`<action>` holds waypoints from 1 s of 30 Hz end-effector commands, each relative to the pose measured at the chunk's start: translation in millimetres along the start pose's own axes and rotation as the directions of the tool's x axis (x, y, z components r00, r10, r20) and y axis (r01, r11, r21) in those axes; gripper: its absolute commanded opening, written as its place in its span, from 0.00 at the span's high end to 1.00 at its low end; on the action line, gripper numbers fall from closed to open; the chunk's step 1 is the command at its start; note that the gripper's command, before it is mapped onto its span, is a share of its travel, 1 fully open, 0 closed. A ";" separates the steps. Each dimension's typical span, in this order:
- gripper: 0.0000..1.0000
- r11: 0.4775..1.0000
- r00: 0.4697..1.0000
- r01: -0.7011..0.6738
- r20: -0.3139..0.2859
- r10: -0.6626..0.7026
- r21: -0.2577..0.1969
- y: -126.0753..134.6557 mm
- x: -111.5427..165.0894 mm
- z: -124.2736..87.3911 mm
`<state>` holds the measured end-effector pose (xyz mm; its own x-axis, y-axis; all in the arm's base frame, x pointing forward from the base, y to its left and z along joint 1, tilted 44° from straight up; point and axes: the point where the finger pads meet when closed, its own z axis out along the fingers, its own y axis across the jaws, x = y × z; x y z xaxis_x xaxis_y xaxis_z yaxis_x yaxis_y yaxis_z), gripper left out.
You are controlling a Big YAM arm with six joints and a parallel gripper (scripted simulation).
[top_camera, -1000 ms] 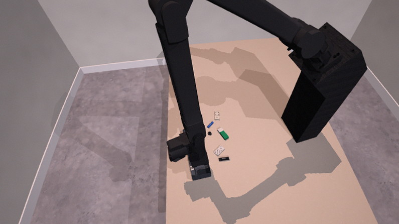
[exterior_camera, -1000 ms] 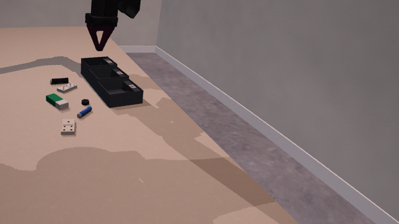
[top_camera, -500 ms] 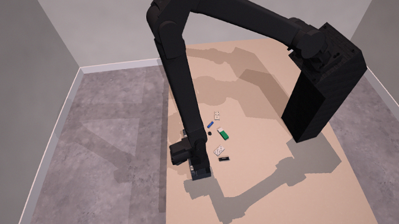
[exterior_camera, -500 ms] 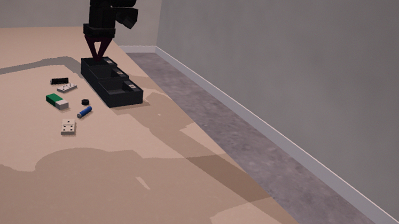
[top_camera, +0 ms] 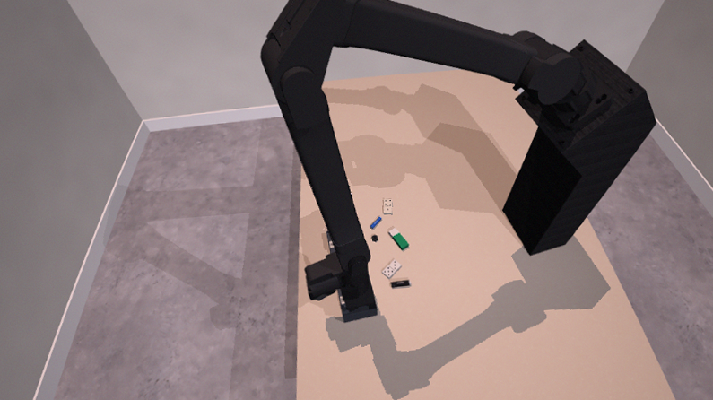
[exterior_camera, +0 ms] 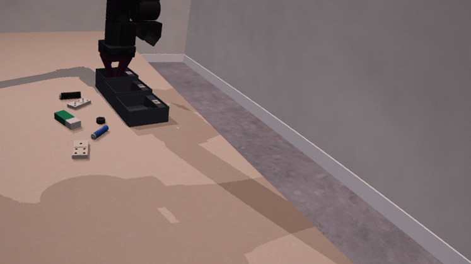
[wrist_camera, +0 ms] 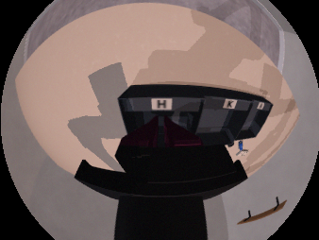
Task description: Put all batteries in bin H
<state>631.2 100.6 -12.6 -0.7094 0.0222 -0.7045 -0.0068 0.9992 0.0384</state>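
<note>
The gripper (exterior_camera: 114,71) hangs straight down at the upper left of the exterior view. Its dark red fingers (exterior_camera: 107,63) are drawn almost together, and their tips dip inside the rim of the bin marked H (exterior_camera: 104,76). This is the farthest of three black bins joined in a row (exterior_camera: 151,114). The gripper is closed, and nothing can be made out between the fingers. In the wrist view the fingertips sit just below the H label (wrist_camera: 162,104), with the K label (wrist_camera: 230,104) to its right. Whether the tips touch the bin's floor or walls cannot be told.

The blue battery (exterior_camera: 99,131) lies flat on the tan table (exterior_camera: 183,245), left of centre in the exterior view. It is near the front end of the bin row but apart from it. Its long axis runs from lower left to upper right, with the pale metal end at the lower left. From the top view it (top_camera: 375,222) lies on the same slant, just right of the forearm.

A small black disc (exterior_camera: 100,119) sits just above it. A green and white block (exterior_camera: 67,119) lies to the left and one domino (exterior_camera: 80,148) below. A second domino (exterior_camera: 79,103) and a short black bar (exterior_camera: 70,94) lie higher up.
</note>
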 end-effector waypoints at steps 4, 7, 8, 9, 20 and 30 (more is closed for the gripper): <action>0.91 1.000 1.000 0.004 -0.009 -0.004 0.005 -5.5 4.0 8.0; 0.91 1.000 1.000 0.004 -0.011 -0.004 0.006 -5.7 4.2 8.0; 0.91 1.000 1.000 0.004 -0.012 -0.004 0.006 -6.0 4.4 7.9; 0.91 1.000 1.000 0.004 -0.014 -0.004 0.006 -6.3 4.6 7.9; 0.91 1.000 1.000 0.004 -0.020 -0.004 0.008 -7.2 4.4 7.1; 0.91 1.000 1.000 0.003 -0.018 -0.003 0.008 -7.3 2.7 6.6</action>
<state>631.1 100.2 -15.1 -0.7151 0.0207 -0.6987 -0.0072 0.9993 0.0370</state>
